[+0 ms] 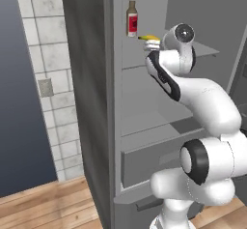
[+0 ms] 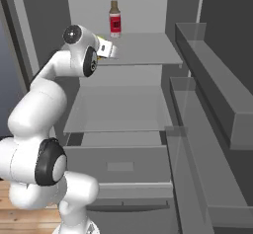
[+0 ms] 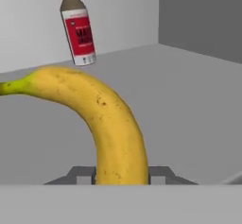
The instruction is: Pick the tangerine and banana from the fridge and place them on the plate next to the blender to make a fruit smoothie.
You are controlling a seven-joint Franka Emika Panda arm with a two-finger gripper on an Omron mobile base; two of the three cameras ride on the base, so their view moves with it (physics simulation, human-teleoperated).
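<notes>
Both end effector (image 3: 120, 178) fingers pinching banana (image 3: 111, 124), fridge (image 2: 143, 55) shelf

Banana (image 3: 111, 124) before bottle (image 3: 78, 29) on fridge shelf (image 2: 148, 50)

We see our arm (image 1: 207, 107) as glossy white rounded segments joined by dark black bands, one round grey-capped joint near the hand, and small dark grey finger tips (image 3: 158, 173).

Banana (image 3: 111, 124): smooth matt yellow skin, small brown speckles, greenish stem. Bottle (image 3: 78, 29): glossy red paper-like label, brownish neck. Fridge (image 2: 138, 104): plain grey matt shelves, smooth. Wall tiles (image 1: 48, 54): pale, mottled, slightly rough. Floor (image 1: 48, 206): wood planks.
</notes>
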